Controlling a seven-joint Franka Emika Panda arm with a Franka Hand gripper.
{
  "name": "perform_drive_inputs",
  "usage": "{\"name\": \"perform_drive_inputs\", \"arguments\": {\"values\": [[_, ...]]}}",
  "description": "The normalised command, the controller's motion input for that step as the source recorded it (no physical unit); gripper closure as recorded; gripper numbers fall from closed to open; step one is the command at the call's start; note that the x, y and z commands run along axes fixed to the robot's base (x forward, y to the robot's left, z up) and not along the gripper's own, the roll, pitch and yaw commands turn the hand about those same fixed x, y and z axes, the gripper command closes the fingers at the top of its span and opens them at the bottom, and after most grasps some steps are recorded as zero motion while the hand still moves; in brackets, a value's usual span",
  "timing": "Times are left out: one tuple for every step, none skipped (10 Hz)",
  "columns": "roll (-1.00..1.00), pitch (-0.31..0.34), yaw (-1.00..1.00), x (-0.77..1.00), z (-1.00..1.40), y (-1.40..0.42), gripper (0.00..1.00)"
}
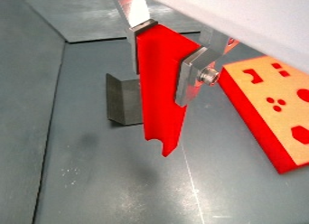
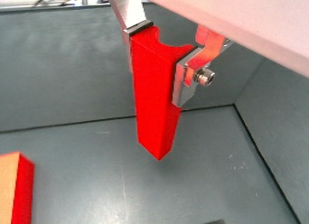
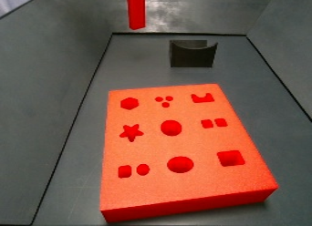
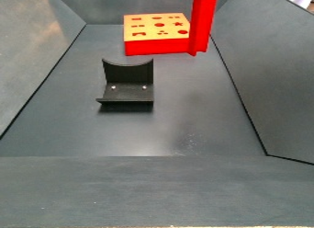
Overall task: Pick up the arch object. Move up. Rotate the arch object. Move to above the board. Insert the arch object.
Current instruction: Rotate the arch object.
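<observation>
I see gripper point(image 1: 165, 49) pinching red arch object point(image 1: 162, 92), long axis vertical, lifted off floor; board point(image 1: 276, 106) well aside, fixture point(image 1: 118, 99) below.

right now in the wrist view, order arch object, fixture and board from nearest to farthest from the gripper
1. arch object: clamped between the fingers of the gripper, hanging off the floor.
2. fixture: on the floor just behind the arch.
3. board: flat on the floor, off to the side.
</observation>
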Motion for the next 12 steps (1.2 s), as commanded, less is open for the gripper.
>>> {"name": "perform_drive_inputs", "arguments": {"values": [[0.0,0.0,-1.0,0.0,0.0,0.0,1.0],[0.0,0.0,-1.0,0.0,0.0,0.0,1.0],[0.0,0.0,-1.0,0.0,0.0,0.0,1.0],[0.0,0.001,-1.0,0.0,0.0,0.0,1.0],[0.0,0.001,-1.0,0.0,0.0,0.01,1.0],[0.0,0.001,-1.0,0.0,0.0,0.01,1.0],[0.0,0.001,-0.75,0.0,0.0,0.01,1.0],[0.0,0.001,-0.44,0.0,0.0,0.01,1.0],[0.0,0.001,-0.33,0.0,0.0,0.01,1.0],[-0.2,0.001,-0.19,0.0,-1.0,0.0,1.0],[-0.19,-0.016,-0.13,0.01,-1.0,0.0,1.0],[-0.19,-0.028,-0.1,0.03,-1.0,0.0,1.0]]}}
